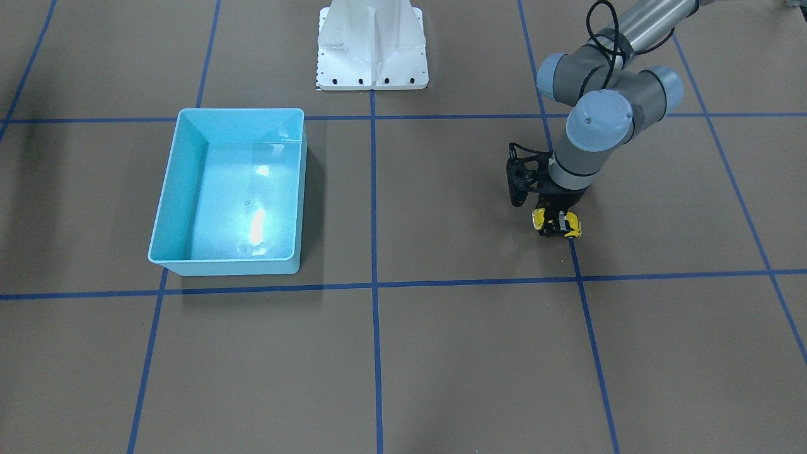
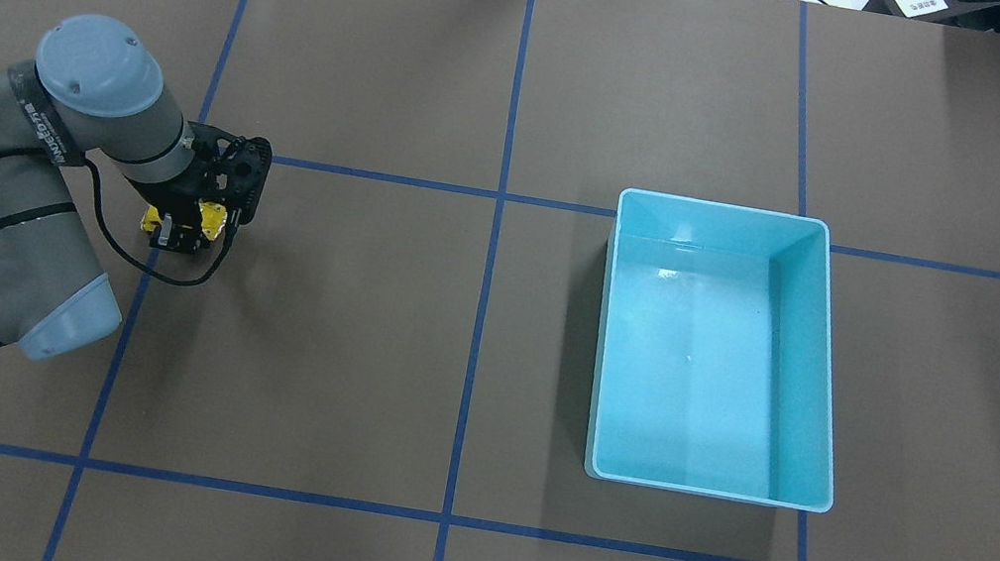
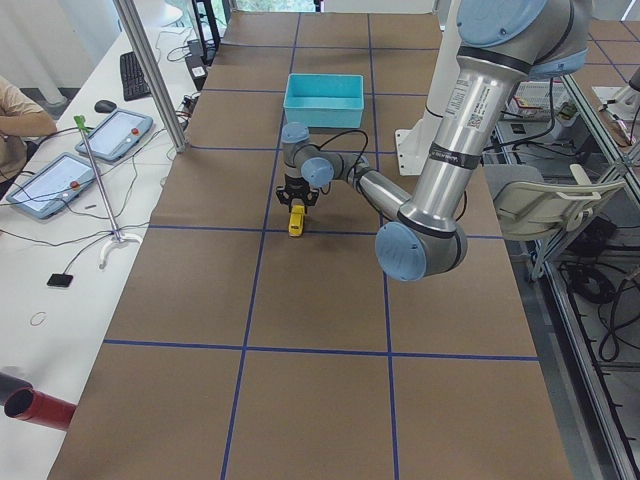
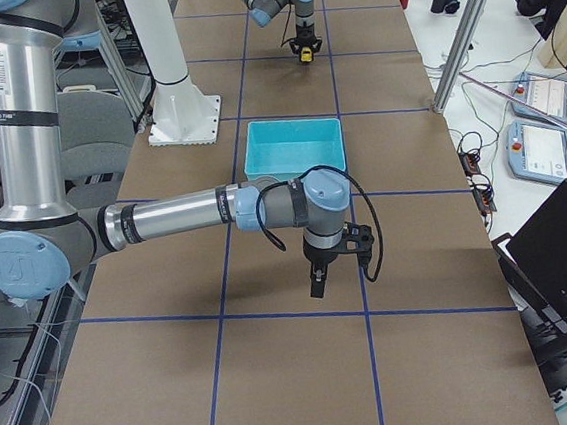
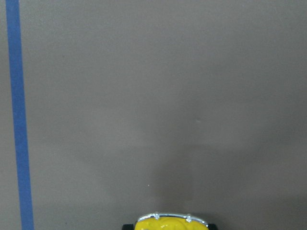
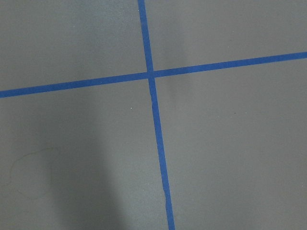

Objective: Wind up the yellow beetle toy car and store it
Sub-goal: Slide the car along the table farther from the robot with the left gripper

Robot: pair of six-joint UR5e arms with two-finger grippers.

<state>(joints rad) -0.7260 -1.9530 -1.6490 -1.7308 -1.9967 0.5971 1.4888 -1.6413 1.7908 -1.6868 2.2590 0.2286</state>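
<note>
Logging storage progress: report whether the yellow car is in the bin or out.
Out: the yellow beetle toy car is at the left end effector, far from the empty light-blue bin.

A "UR" mark stands on the right arm's near blue joint cap [image 4: 12, 265] (other arm lettering is too small to read).

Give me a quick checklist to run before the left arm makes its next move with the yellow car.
1. Left gripper on yellow beetle toy car: straddles it, apparently closed. Ok.
2. Car's wheels touching the table: cannot tell.
3. Spring wound: cannot tell.
4. Light-blue bin open, nothing inside: ok.
5. Right gripper apart from the bin: ok. Whether it is open or shut: cannot tell.
</note>
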